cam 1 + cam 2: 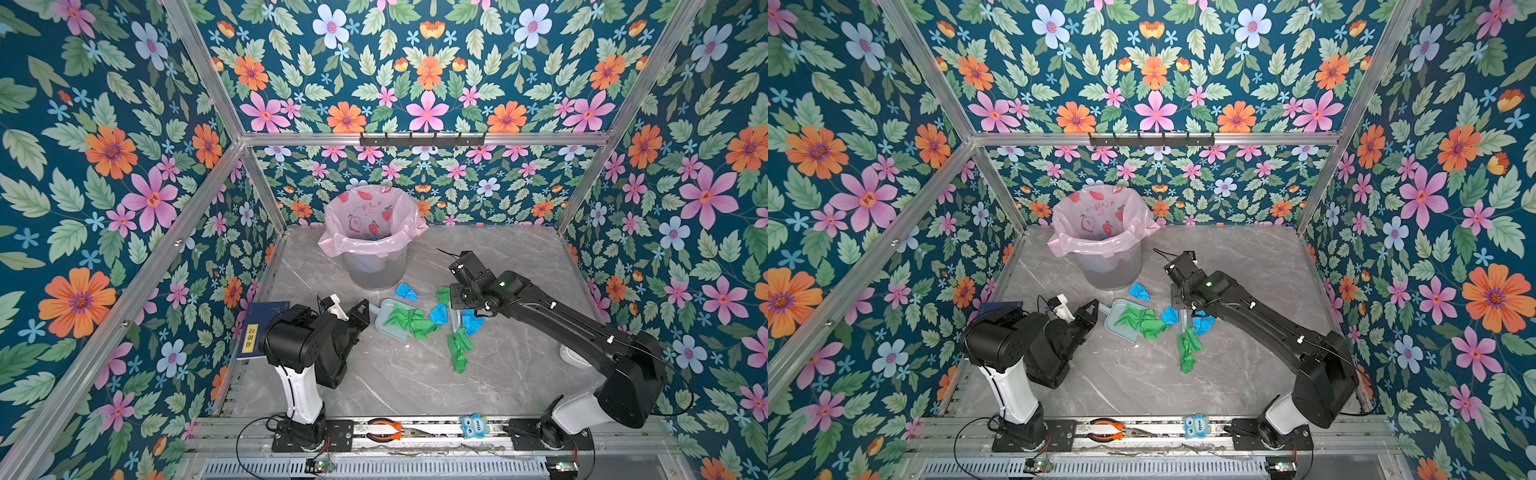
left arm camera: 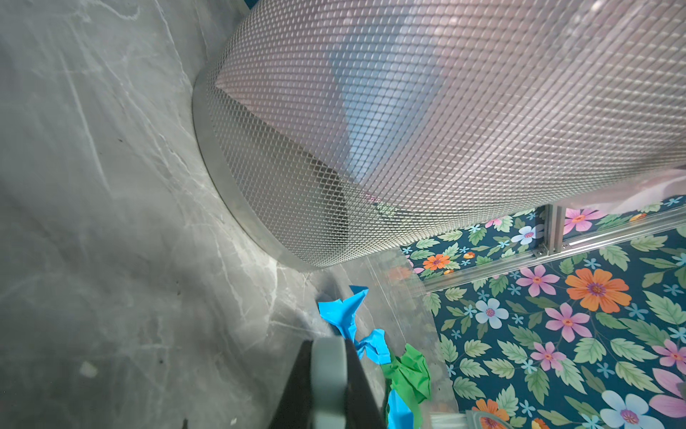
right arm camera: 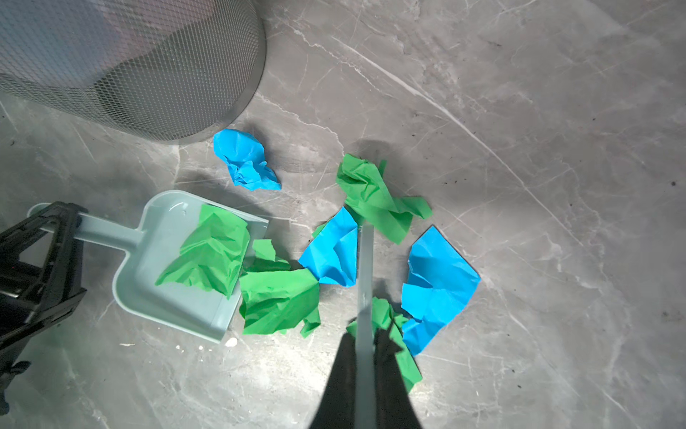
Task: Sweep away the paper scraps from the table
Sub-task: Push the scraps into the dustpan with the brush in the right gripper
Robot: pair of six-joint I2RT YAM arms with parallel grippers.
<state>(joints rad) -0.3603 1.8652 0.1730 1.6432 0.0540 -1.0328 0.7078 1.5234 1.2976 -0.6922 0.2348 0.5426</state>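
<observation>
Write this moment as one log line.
left jaws: grip dustpan; right jaws: grip brush; one green scrap in dustpan; other scraps on table

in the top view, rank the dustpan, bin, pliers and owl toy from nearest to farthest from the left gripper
1. dustpan: its handle is held in the left gripper, mid-table
2. bin: just behind, towards the back wall
3. pliers: on the front rail
4. owl toy: on the front rail, further right

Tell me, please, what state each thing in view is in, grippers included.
paper scraps: crumpled, mostly loose on the table.
dustpan: on the table, one green scrap inside.
brush: held down among the paper scraps.
bin: upright, open, lined with a pink bag.
left gripper: shut on the dustpan handle.
right gripper: shut on the brush handle.
</observation>
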